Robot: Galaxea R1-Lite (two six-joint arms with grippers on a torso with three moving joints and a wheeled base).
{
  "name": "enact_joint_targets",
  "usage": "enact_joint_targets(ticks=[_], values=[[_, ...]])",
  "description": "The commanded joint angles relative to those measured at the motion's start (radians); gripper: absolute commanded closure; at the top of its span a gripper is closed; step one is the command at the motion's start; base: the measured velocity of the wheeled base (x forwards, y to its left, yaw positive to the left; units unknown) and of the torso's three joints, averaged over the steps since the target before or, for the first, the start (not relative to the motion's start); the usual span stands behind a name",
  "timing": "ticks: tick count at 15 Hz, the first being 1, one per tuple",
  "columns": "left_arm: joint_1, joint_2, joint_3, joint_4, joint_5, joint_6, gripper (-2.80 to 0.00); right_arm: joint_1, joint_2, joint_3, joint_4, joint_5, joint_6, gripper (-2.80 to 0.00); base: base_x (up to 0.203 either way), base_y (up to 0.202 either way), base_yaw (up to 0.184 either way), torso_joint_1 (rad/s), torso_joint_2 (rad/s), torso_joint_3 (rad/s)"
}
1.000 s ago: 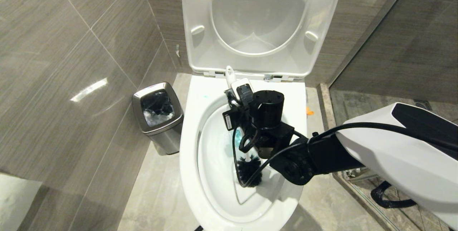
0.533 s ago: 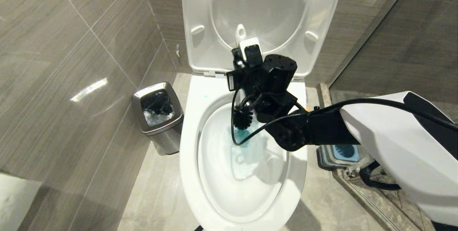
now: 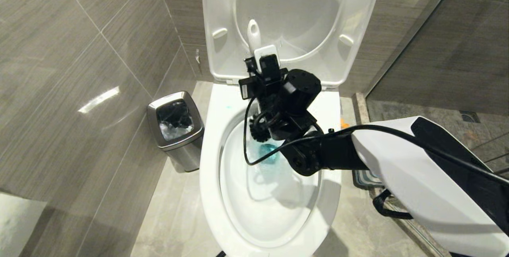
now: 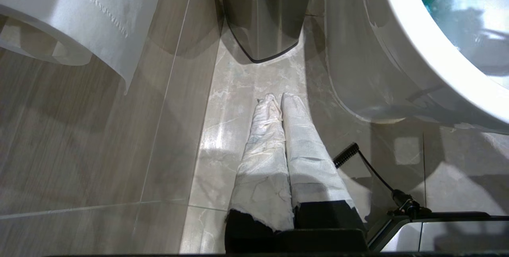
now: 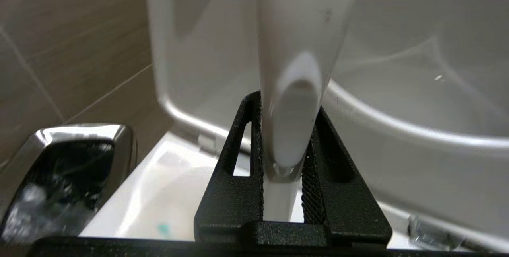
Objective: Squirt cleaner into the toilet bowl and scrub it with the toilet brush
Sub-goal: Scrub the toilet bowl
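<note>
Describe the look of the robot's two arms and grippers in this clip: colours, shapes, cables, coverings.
The right arm has a glossy white shell with a black panel, then black joints and a cylindrical wrist; loose black cables loop along it. The right gripper has black triangular fingers with cut-outs and knurled inner pads. The left gripper has two long tapering fingers wrapped in whitish cloth on a black base.

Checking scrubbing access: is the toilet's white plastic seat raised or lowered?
Raised: white plastic seat stands upright against the lid, leaving the ceramic bowl rim bare.

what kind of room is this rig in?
A bathroom, most likely a small tiled toilet stall. Signs: the toilet bowl with seat and lid raised, a steel bin beside it on the floor, and a toilet paper roll hanging on the tiled wall.
</note>
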Motion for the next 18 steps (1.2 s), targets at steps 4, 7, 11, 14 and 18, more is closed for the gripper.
enact_joint_targets(ticks=[4, 7, 11, 14, 18], values=[[0.0, -0.001, 0.0, 0.0, 0.0, 0.0, 0.0, 0.04, -0.004, 0.221, -0.133, -0.002, -0.001, 0.0, 0.0, 0.0, 0.0, 0.0, 0.0, 0.0], [0.0, -0.001, 0.0, 0.002, 0.0, 0.0, 0.0, 0.036, -0.032, 0.31, -0.156, -0.011, -0.004, 0.0, 0.0, 0.0, 0.0, 0.0, 0.0, 0.0], [0.0, -0.001, 0.0, 0.001, 0.0, 0.0, 0.0, -0.003, -0.074, 0.403, -0.16, -0.023, -0.005, 0.0, 0.0, 0.0, 0.0, 0.0, 0.0, 0.0], [0.0, -0.001, 0.0, 0.0, 0.0, 0.0, 0.0, -0.03, 0.006, 0.269, -0.161, -0.023, -0.016, 0.0, 0.0, 0.0, 0.0, 0.0, 0.0, 0.0], [0.0, -0.001, 0.0, 0.0, 0.0, 0.0, 0.0, 0.001, 0.095, 0.088, -0.138, -0.024, -0.02, 0.0, 0.0, 0.0, 0.0, 0.0, 0.0, 0.0]])
